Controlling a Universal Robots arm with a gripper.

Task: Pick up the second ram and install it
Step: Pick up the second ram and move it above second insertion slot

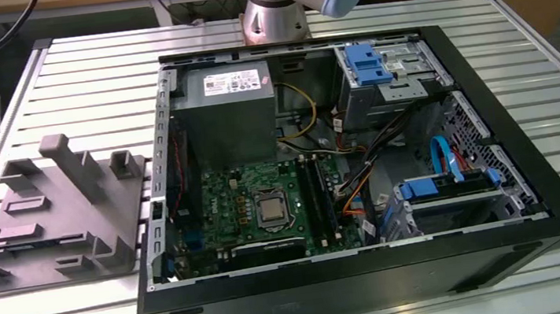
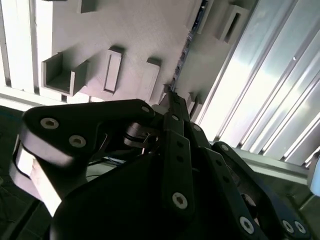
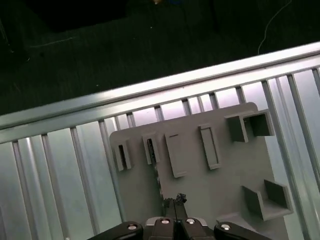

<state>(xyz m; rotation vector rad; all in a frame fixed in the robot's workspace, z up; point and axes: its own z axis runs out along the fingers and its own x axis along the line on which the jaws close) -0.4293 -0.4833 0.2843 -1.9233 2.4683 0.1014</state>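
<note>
Exterior view's left: grey holder (image 1: 55,214) on the slatted surface (image 1: 520,42). The second ram (image 3: 151,150) stands in one of its slots. Pincer (image 3: 175,201) tips look pressed together, just beside the stick, gripping nothing. Right: open case (image 1: 378,272). My worry is that descending with the tips together would strike the board's edge.

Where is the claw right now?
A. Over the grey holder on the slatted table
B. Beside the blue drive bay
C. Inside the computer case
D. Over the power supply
A: in the first wrist view the claw hangs over the grey holder, which lies on the slatted table.
</note>
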